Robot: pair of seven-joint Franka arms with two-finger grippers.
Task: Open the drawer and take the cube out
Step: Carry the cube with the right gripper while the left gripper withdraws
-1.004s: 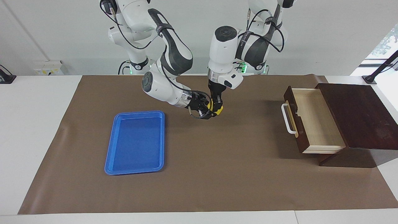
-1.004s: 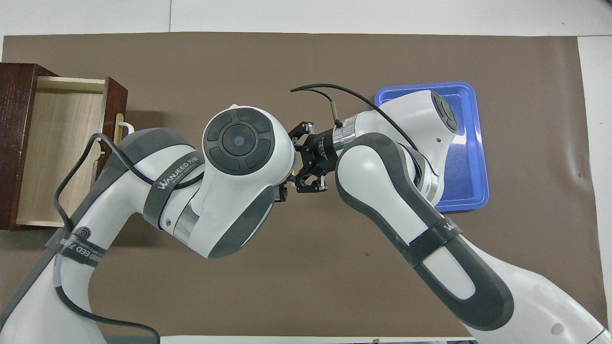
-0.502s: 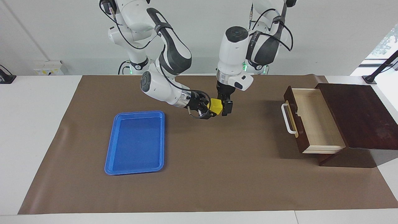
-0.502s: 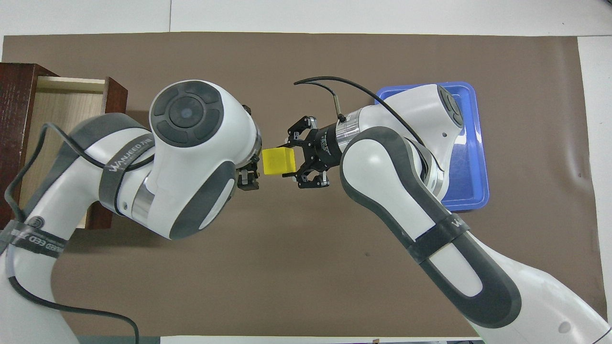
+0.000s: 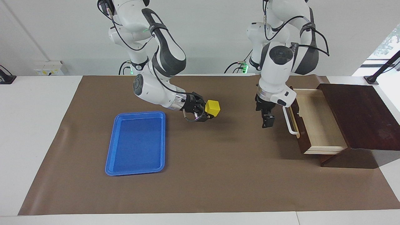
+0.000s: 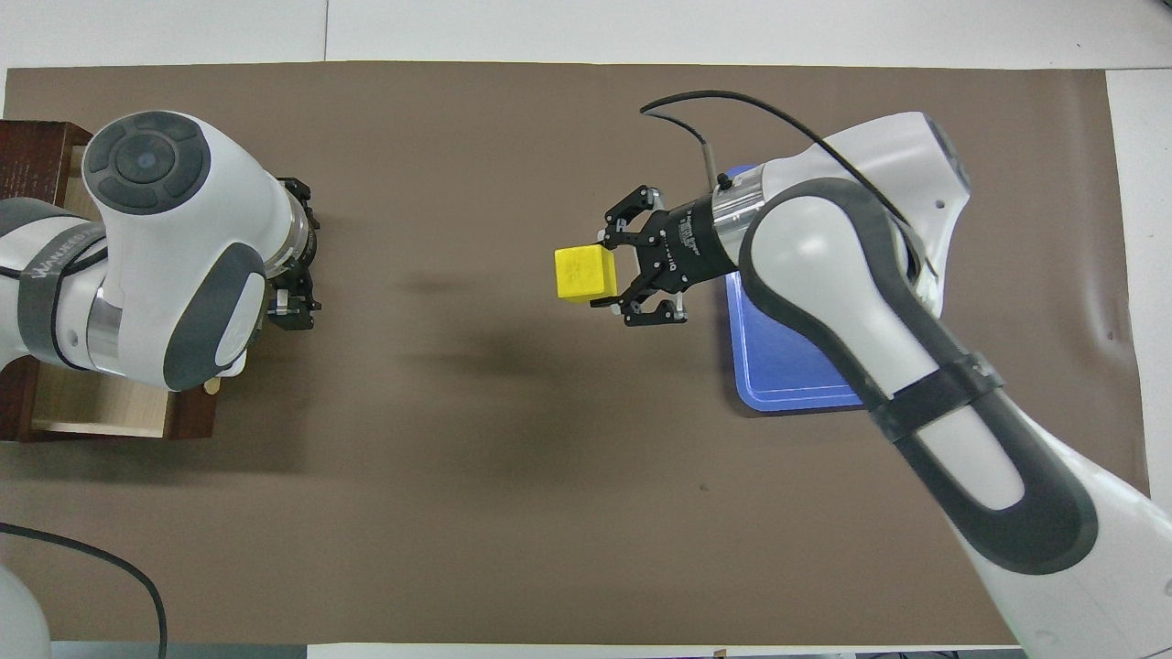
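On the brown-matted counter (image 5: 218, 175) w/ the blue tray (image 5: 136, 143) toward the right arm's end, we see the right gripper (image 5: 208, 113) up over the mat beside the tray, jaws clamped on the yellow cube (image 5: 212, 108). The left gripper (image 5: 268, 120) hangs over the mat in front of the drawer (image 5: 315, 122) by its white handle (image 5: 290, 119), holding nothing; its jaws are wide open. The drawer is pulled out of the dark wooden box (image 5: 362, 115), pale interior bare.

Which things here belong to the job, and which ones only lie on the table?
Part of the job:
- drawer, open
- cube, held by the right end effector above the brown mat
- left end effector, in front of the drawer
- blue tray

Just lying about:
- nothing
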